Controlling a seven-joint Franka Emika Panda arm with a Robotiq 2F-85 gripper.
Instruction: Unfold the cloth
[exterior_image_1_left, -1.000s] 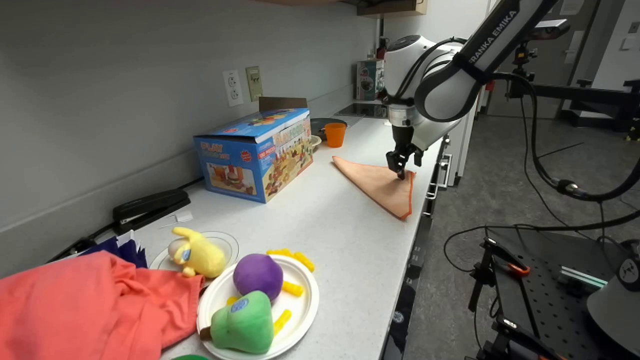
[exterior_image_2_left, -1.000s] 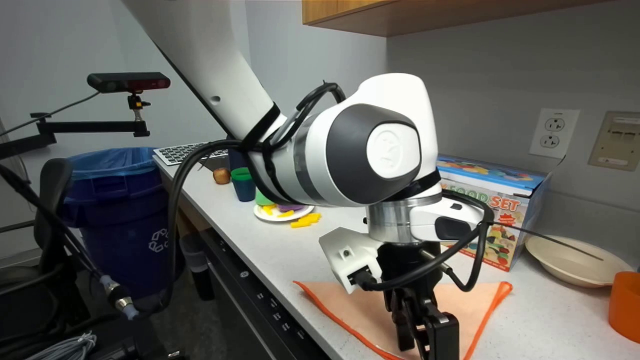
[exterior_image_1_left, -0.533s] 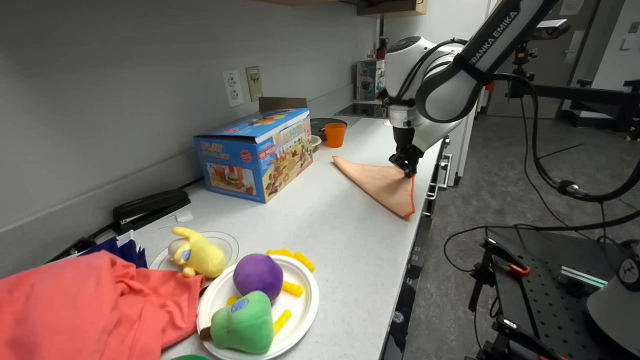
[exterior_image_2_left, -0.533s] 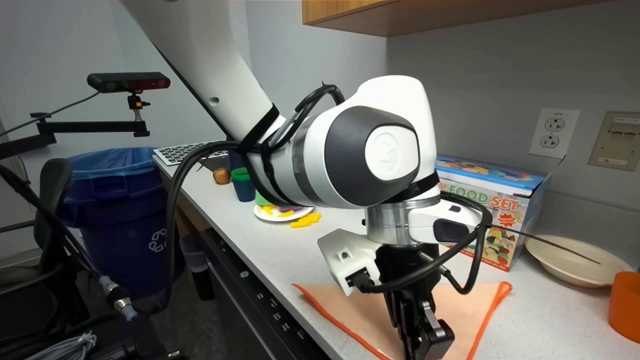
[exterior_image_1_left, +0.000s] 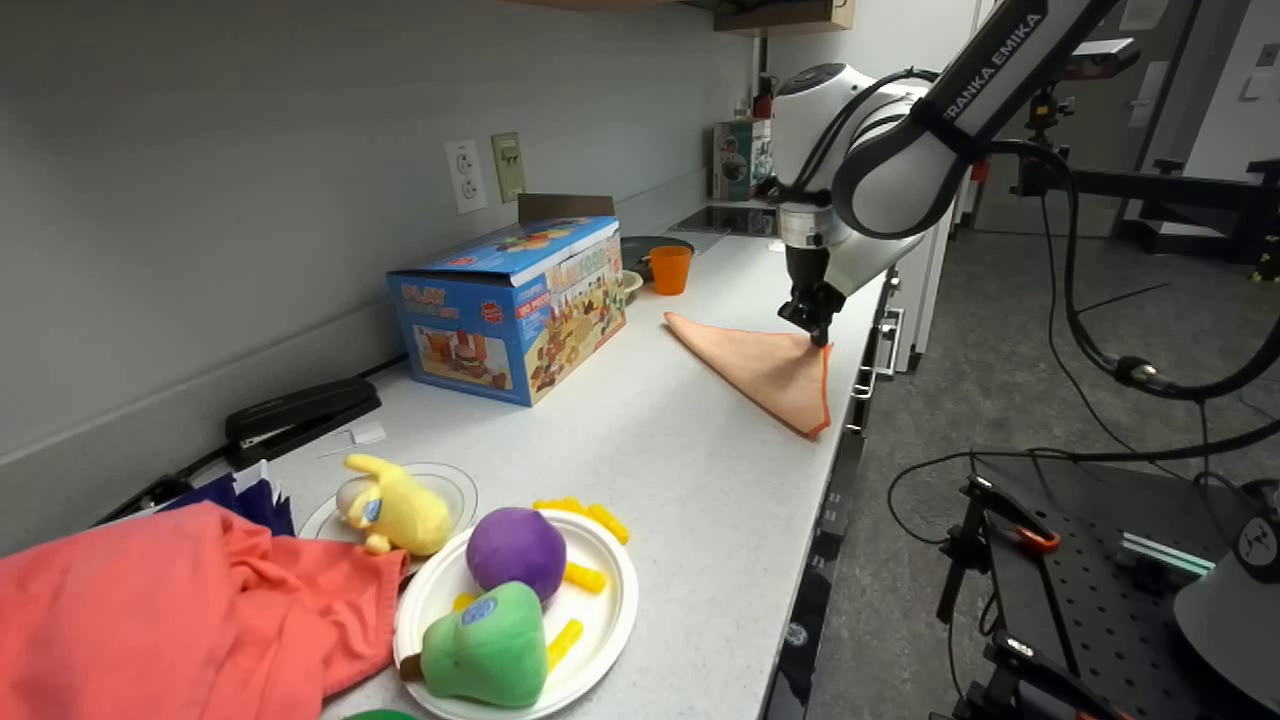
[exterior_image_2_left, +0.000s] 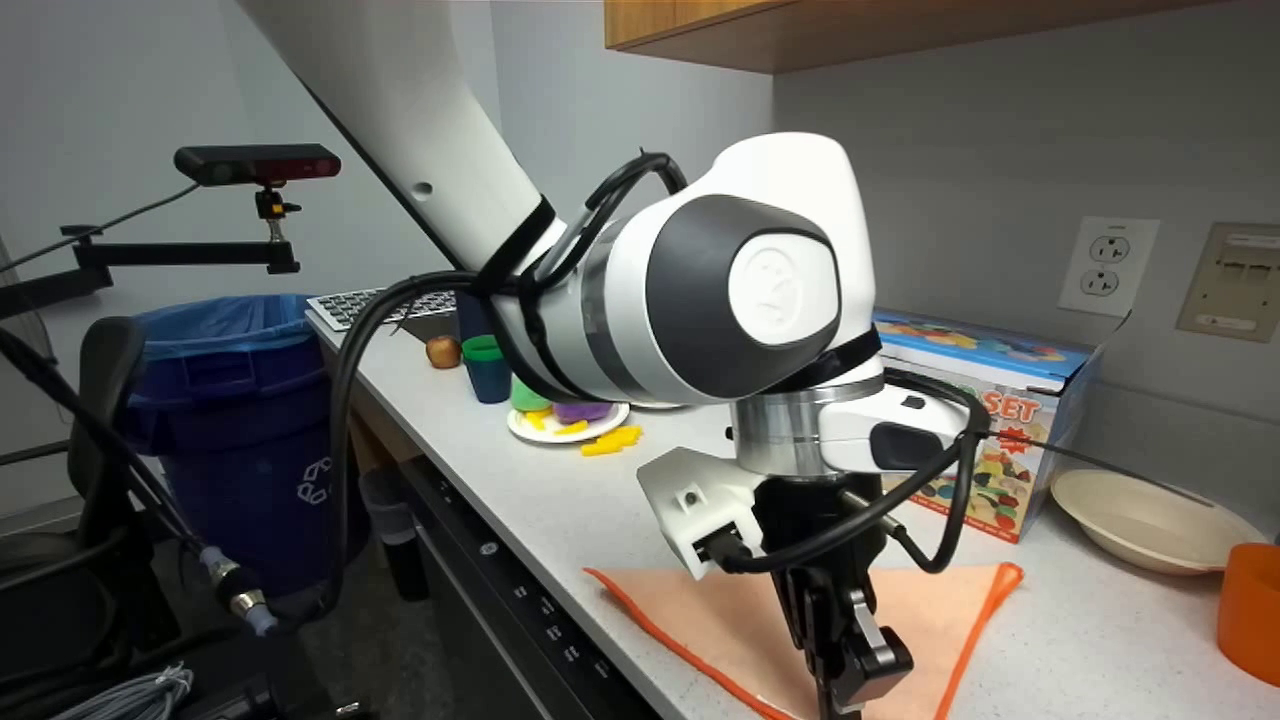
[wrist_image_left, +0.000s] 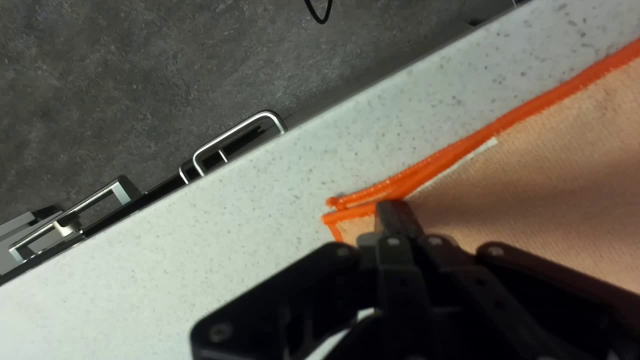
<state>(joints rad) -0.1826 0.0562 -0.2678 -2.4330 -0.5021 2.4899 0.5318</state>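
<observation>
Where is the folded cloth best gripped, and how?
Probably at the corner beside the end effector, from above: pinch only the upper layer of the cloth. It lies low on the counter, and its orange hems part there, suggesting separable layers.

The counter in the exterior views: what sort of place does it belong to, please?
Probably a kitchenette in a lab or office: what looks like a cooktop is set in the counter, a wooden cabinet hangs above, and a camera-like device sits on a mount.

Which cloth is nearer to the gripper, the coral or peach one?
The orange-edged peach cloth: the gripper is at its corner, while the coral cloth lies farther away, beside the white plate.
</observation>
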